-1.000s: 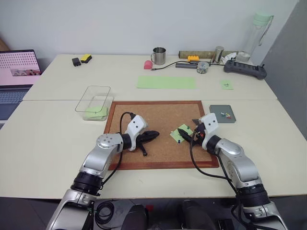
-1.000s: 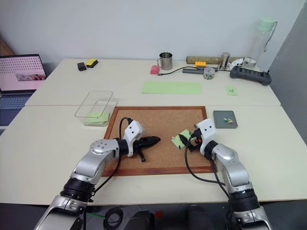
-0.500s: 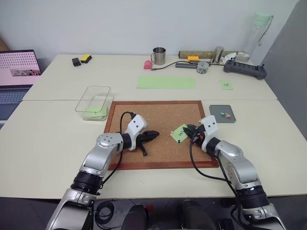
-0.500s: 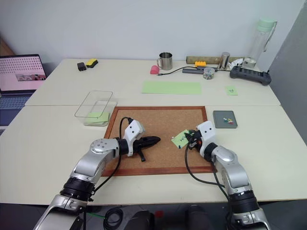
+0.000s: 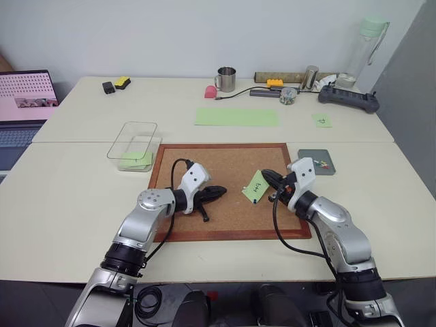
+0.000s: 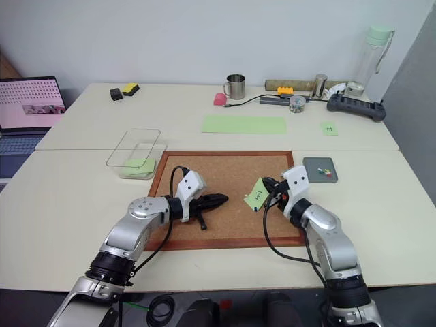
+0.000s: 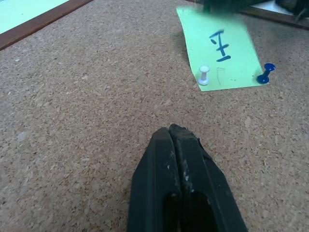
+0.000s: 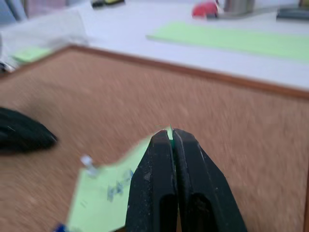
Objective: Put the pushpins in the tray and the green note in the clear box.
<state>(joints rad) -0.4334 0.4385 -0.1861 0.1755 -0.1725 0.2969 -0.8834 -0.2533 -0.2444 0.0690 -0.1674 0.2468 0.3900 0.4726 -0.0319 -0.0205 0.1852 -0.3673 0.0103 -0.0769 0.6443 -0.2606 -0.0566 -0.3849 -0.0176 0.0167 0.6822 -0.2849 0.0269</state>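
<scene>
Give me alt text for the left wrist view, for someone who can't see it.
The left gripper, shut and empty, points across a brown cork board toward the green note. The note bears a black scribble; a white pushpin and a blue pushpin sit at its near edge.

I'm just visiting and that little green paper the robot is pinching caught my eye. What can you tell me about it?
The green note is a small light green square of thin paper with a black handwritten scribble. The right gripper is shut on one edge, holding it tilted up over the cork board. A white pushpin and a blue pushpin stand at its lower edge; whether they pierce it is unclear.
</scene>
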